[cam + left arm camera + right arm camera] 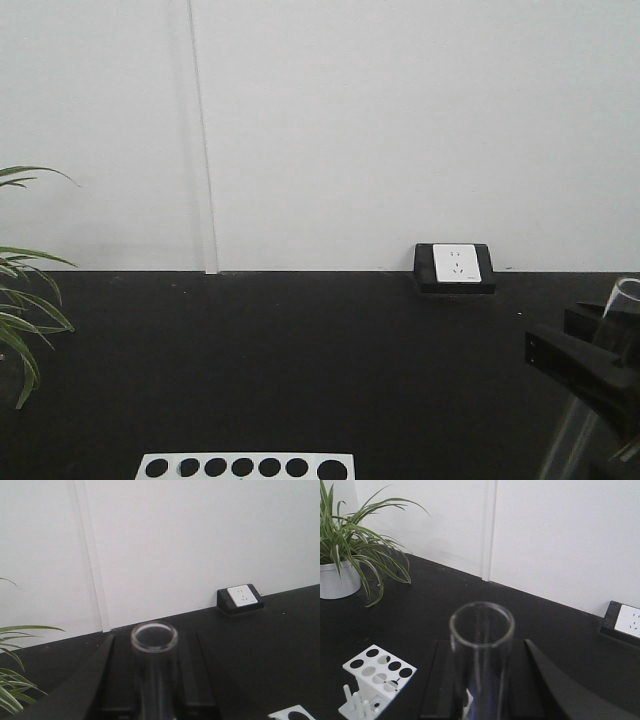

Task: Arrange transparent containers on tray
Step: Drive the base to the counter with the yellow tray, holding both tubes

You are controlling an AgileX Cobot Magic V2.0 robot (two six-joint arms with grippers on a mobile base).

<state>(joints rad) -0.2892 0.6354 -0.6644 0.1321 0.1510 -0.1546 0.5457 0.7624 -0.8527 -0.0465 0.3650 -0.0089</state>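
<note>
Standing rim-up between the closed jaws of the left gripper (154, 645), one clear test tube (156, 680) is pinched on both sides. The right gripper (482, 645) clamps a second test tube (481, 670) the same way, leaning slightly, toward the right edge of the black bench (300, 360). A white rack (245, 467) sits by the near edge, a potted plant (350, 555) at the left end.

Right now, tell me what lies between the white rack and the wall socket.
Nothing: bare black tabletop between rack and socket, front view.
</note>
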